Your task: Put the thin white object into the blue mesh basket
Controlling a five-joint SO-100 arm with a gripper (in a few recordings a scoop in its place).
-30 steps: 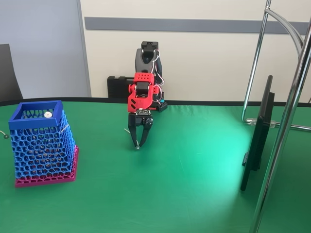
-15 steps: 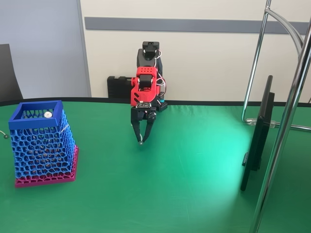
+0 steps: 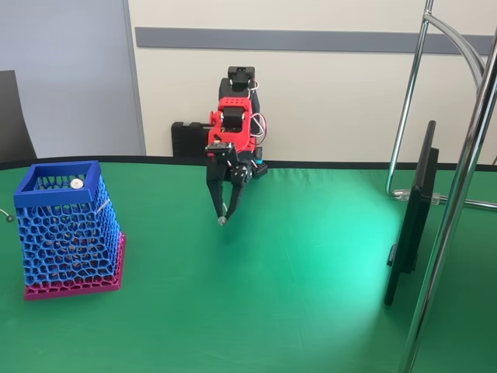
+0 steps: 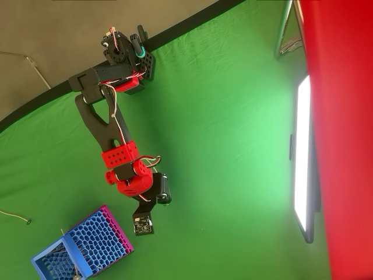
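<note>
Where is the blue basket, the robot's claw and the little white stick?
blue mesh basket (image 3: pixel 57 172): fixed view, on its dark-blue rim.
gripper (image 3: pixel 224 211): fixed view, between the fingertips.
thin white object (image 3: pixel 222 221): fixed view, on the grey knob below the fingertips.

Gripper (image 3: pixel 223 215) hangs above the green table (image 3: pixel 295 295), fingers pinched on the white stick (image 3: pixel 217 210), knob end down; blue basket (image 3: pixel 66 227) sits well left.
</note>
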